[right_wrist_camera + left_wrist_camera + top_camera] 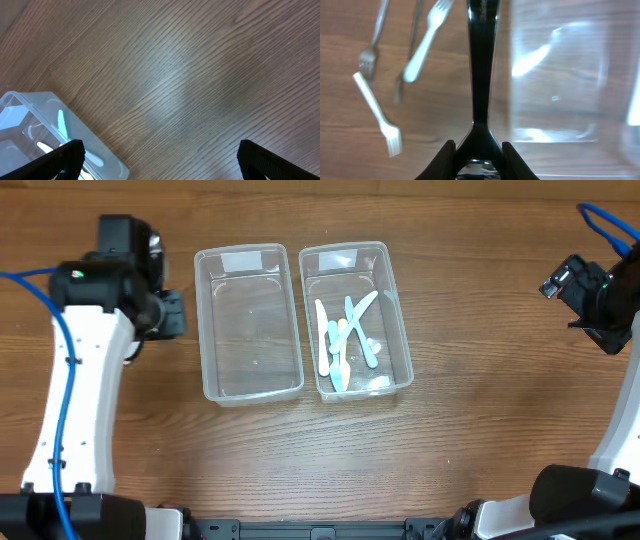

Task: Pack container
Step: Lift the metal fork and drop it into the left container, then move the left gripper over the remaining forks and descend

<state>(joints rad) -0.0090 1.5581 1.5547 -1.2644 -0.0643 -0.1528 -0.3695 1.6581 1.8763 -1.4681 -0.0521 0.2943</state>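
Two clear plastic containers stand side by side. The left container (pixel 249 322) is empty. The right container (pixel 354 319) holds several pale blue and white plastic utensils (pixel 343 340). My left gripper (pixel 479 162) is shut on a metal fork (pixel 481 65), whose handle runs straight up the left wrist view beside the empty container (pixel 560 75). In the overhead view it (pixel 168 314) is just left of that container. My right gripper (pixel 160 165) is open and empty over bare wood, with the right container's corner (pixel 45 125) at its left. In the overhead view it (pixel 598 315) is far right.
Loose forks lie on the wood left of the held fork: a white plastic fork (pixel 377 115), a pale blue fork (pixel 422 45) and metal forks (pixel 372 45). The left arm hides them in the overhead view. Blue cables run along both arms.
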